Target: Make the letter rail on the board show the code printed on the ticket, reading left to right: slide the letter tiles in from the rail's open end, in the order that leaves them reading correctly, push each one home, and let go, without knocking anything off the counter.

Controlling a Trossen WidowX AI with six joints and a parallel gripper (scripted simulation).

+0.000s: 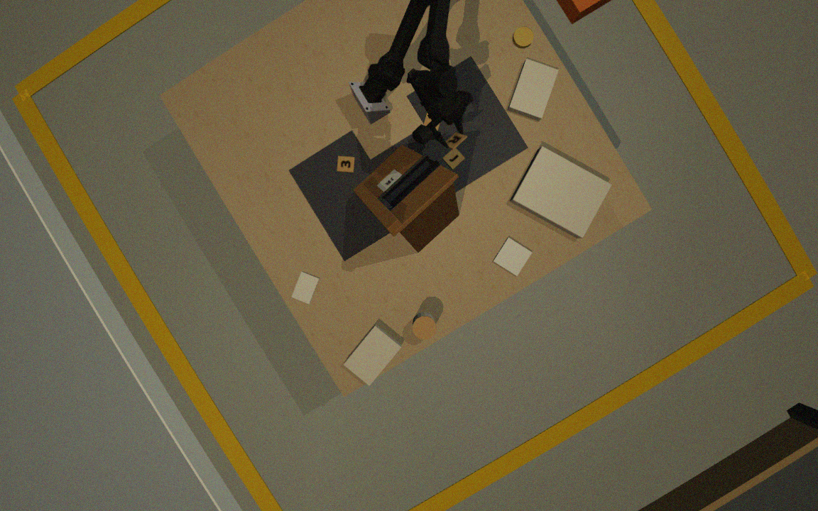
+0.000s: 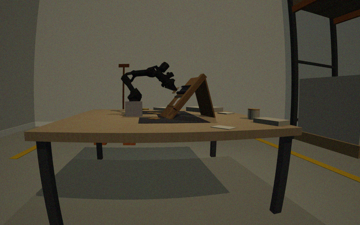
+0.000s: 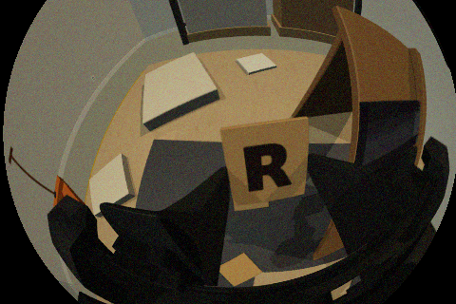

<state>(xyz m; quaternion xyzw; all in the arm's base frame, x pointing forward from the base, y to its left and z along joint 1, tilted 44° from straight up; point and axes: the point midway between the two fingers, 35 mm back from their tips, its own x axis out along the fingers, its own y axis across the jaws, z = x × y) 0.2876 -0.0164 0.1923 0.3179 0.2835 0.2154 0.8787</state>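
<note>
Tile R [image 1: 456,140] [image 2: 175,90] [image 3: 267,166], one, is clamped in the one tool [image 1: 445,135] [image 2: 176,90] [image 3: 269,167]

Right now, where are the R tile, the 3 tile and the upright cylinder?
R tile [image 1: 457,138] [image 2: 173,92] [image 3: 266,152]: top, exterior and wrist views; its face, edge-on in exterior.
3 tile [image 1: 340,158] [image 2: 154,118]: top and exterior views; its upper face.
Upright cylinder [image 1: 424,326] [image 2: 253,114]: top view, its lid; exterior view, its side.
</note>
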